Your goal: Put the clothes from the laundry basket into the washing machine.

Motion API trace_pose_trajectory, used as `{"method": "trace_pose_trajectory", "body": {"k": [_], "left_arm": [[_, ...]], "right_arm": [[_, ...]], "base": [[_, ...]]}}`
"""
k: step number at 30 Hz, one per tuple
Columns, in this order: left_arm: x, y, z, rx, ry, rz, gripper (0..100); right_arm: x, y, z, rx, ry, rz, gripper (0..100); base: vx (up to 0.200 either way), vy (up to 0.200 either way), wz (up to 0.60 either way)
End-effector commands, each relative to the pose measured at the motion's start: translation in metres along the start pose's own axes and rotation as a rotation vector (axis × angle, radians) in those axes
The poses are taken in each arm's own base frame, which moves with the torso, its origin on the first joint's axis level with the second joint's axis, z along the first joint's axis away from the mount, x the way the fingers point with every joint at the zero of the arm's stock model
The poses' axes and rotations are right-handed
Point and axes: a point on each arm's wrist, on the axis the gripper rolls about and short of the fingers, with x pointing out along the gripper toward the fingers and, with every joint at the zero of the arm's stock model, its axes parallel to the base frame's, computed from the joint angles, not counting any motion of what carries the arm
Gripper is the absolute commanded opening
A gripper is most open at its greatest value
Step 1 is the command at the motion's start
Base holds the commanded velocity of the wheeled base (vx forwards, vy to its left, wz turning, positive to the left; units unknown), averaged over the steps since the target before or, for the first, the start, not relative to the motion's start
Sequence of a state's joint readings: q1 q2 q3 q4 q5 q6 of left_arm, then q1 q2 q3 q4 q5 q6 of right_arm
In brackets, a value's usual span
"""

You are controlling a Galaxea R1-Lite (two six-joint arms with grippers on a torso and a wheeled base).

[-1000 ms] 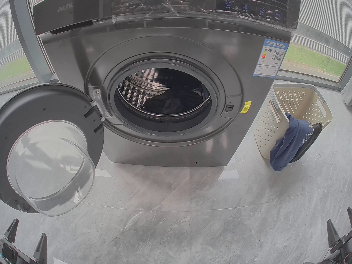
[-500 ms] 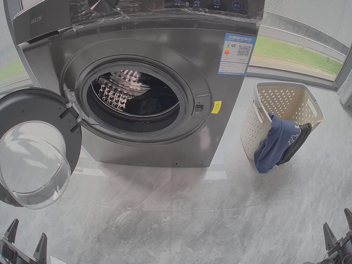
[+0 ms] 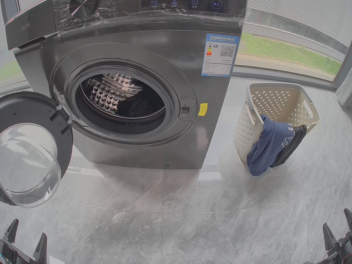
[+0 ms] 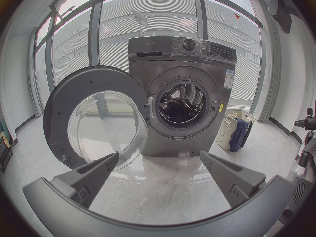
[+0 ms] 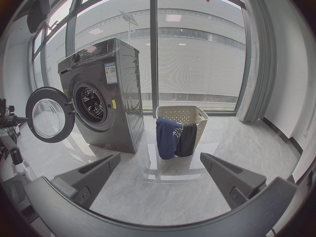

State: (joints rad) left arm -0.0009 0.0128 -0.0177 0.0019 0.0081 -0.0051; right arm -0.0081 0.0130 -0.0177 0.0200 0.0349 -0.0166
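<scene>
Hanging over basket (image 3: 253, 88) rim: blue garment (image 3: 267, 147), black garment (image 3: 293, 145), not loaded. Inside washing machine (image 3: 146, 156): dark clothing (image 3: 141, 107). Spread, empty: left gripper (image 4: 158, 168), right gripper (image 5: 159, 168).

1. The robot's head camera has swung toward its right, so the whole scene has slid leftward across the head view.
2. The washing machine (image 3: 121, 44) now sits further left, its open door (image 3: 33, 109) cut by the edge.
3. The laundry basket (image 3: 243, 129) has drawn in from the right edge.

We've got left tool (image 3: 28, 228) and right tool (image 3: 336, 219) low at our sides, both w/ fingers spread wide, pointing fwd.
</scene>
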Motion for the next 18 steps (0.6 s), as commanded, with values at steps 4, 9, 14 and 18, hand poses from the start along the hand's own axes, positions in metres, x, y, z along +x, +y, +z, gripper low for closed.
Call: {"method": "trace_pose_trajectory", "body": {"k": [4, 9, 14, 18], "left_arm": [[0.0008, 0.0, -0.0046, 0.001, 0.011, 0.0, 100], [0.0008, 0.0, -0.0045, -0.001, 0.011, 0.002, 100], [0.0008, 0.0, -0.0045, -0.001, 0.011, 0.002, 100], [0.0008, 0.0, -0.0045, -0.002, 0.011, 0.002, 100]], "right_arm": [[0.0003, 0.0, -0.0025, 0.0, 0.003, 0.001, 100], [0.0004, 0.0, -0.0029, 0.0, 0.005, 0.001, 100], [0.0004, 0.0, -0.0029, 0.0, 0.005, 0.001, 100], [0.0004, 0.0, -0.0029, 0.0, 0.005, 0.001, 100]], "base": [[0.0, -0.2, 0.0], [0.0, -0.2, 0.0], [0.0, -0.2, 0.0], [0.0, -0.2, 0.0]]}}
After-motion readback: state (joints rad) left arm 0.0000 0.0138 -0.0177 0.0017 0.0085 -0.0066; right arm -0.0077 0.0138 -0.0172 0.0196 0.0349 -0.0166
